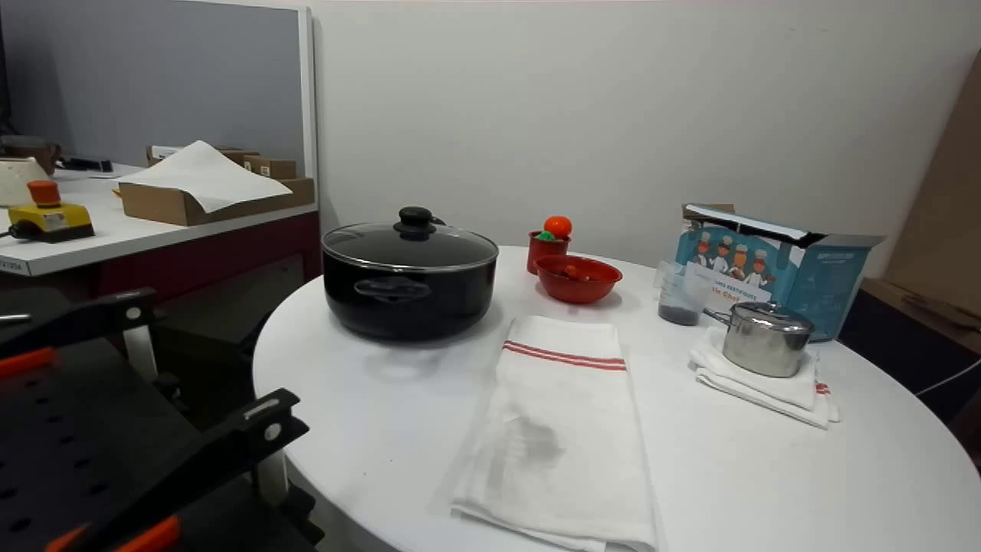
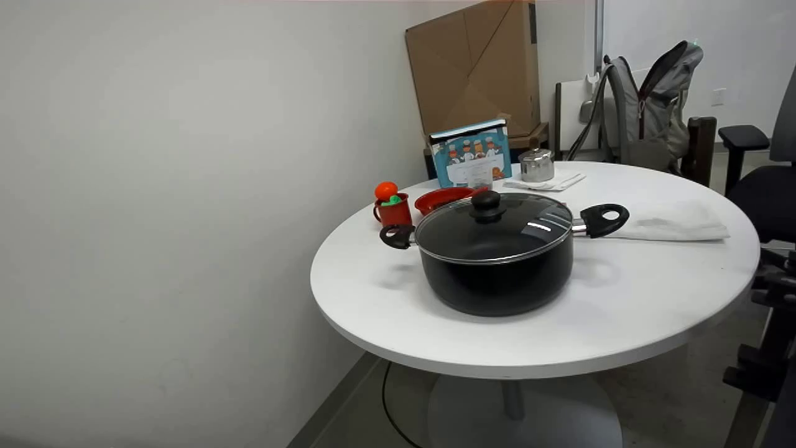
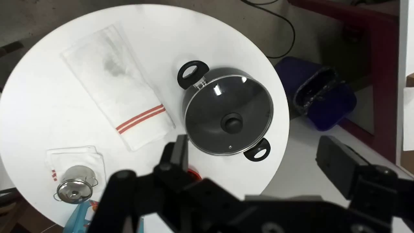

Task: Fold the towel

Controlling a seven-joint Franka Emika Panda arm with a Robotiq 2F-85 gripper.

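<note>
The towel is a white cloth with thin red stripes near its far end. It lies flat on the round white table as a long strip, with layered edges at its near end and a grey patch on top. In an exterior view the towel is partly hidden behind the black pot's handle. The whole towel shows in the wrist view, at the upper left. My gripper is wide open and empty, high above the table, with the towel off to its left. The gripper is not visible in the exterior views.
A lidded black pot stands beside the towel. A small metal pot sits on a folded white napkin. A red bowl, a red cup, a clear measuring cup and a blue box stand toward the wall.
</note>
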